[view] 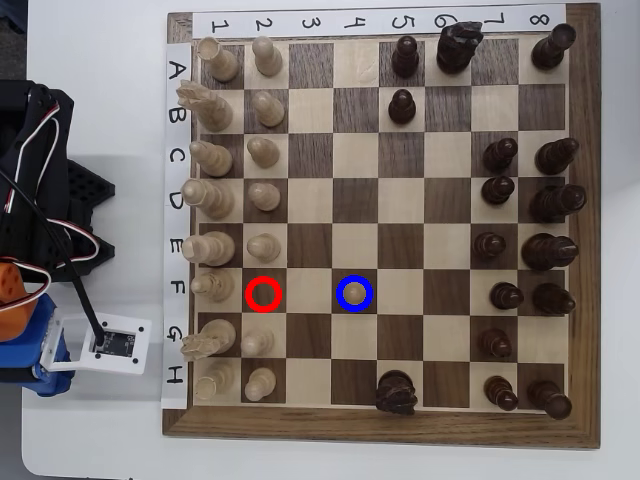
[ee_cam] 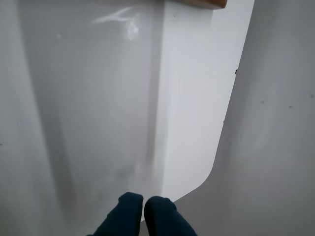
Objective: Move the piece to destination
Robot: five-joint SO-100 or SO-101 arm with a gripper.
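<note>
Off the board at 9 o'clock | gripper (ee_cam: 143, 209) is resting closed and empty, job looking done | pawn (view: 354, 291) is sitting inside blue ring (view: 354, 277) | red ring (view: 264, 293) is showing the bare square

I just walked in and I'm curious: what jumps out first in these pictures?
In the overhead view, two bright drawn rings on the chessboard in row F: a red ring around an empty square, and a blue ring with a pale pawn standing inside it. In the wrist view, the dark blue gripper is shut over bare white table, far from any piece.
</note>
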